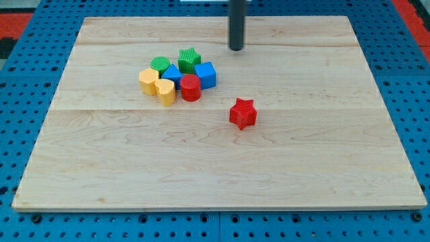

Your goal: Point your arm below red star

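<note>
Where the wooden board (134, 175) lies bare toward the view's bottom, the red star (243, 113) sits alone, right of centre. Farther up and to the left is a tight cluster: a yellow heart (165, 91), yellow hexagon (148, 80), red cylinder (191, 87), blue cube (205, 74), another blue block (173, 74), green cylinder (160, 64) and green star (189, 59). Beyond them the rod stands upright, my tip (236, 49) near the top edge, well above the red star and apart from every block. It has no jaws and holds nothing.
</note>
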Controlling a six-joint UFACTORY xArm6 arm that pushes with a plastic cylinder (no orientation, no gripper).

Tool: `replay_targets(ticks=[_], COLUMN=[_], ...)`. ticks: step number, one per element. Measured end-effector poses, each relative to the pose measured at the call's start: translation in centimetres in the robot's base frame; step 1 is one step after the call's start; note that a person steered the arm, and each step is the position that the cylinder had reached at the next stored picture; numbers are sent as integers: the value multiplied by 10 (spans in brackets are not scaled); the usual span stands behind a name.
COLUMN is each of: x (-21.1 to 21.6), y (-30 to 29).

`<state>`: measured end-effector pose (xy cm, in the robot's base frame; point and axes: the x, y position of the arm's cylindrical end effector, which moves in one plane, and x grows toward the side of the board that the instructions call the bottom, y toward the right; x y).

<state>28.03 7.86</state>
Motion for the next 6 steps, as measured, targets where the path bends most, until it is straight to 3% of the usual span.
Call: replay_targets(ticks=[1,2,3,4,6], x=[38,113,201,285,269], y=[59,92,100,66,-48])
